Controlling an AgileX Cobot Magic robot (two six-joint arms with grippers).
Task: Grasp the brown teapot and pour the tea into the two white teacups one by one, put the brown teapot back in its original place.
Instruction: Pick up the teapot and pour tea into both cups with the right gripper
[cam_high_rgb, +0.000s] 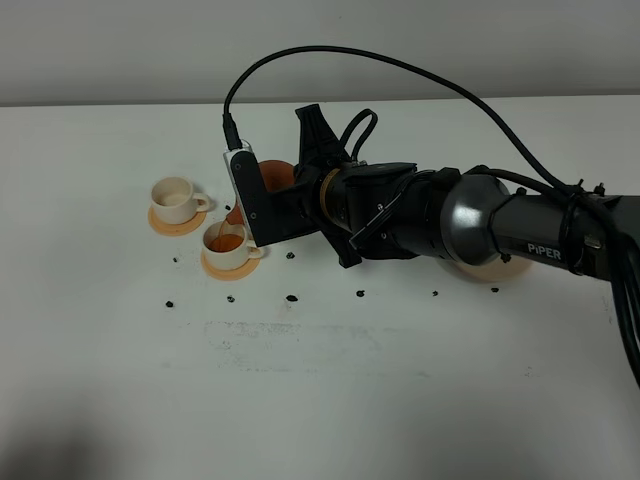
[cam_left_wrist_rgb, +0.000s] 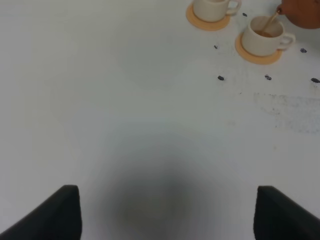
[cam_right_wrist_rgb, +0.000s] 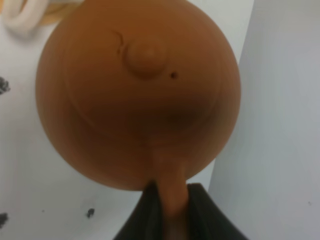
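Surface: a white table (cam_high_rgb: 320, 400) against a plain pale wall (cam_high_rgb: 300, 50), with small black specks (cam_high_rgb: 291, 297) scattered on the tabletop.
Right gripper (cam_right_wrist_rgb: 170, 210): clenched on the loop handle of the teapot (cam_right_wrist_rgb: 137, 95), one dark finger on each side of the handle.
Teapot: held in the air, tipped towards its spout, lid and knob on; in the high view it sits at the left of the table, just above and behind the front cup (cam_high_rgb: 228, 243).
Tea: in the left wrist view a thin brown stream runs from the spout down into the front cup, which holds brown liquid.
Back cup (cam_high_rgb: 174, 198): upright, just beside the front cup; its contents cannot be made out.
Coasters (cam_high_rgb: 160, 225): round and orange, one under each cup.
Plate (cam_high_rgb: 497, 272): cream, only a sliver showing under the right arm, well apart from the teapot.
Left gripper (cam_left_wrist_rgb: 167, 215): released, its two dark fingertips spread wide over bare table, nothing between them, well apart from the cups.
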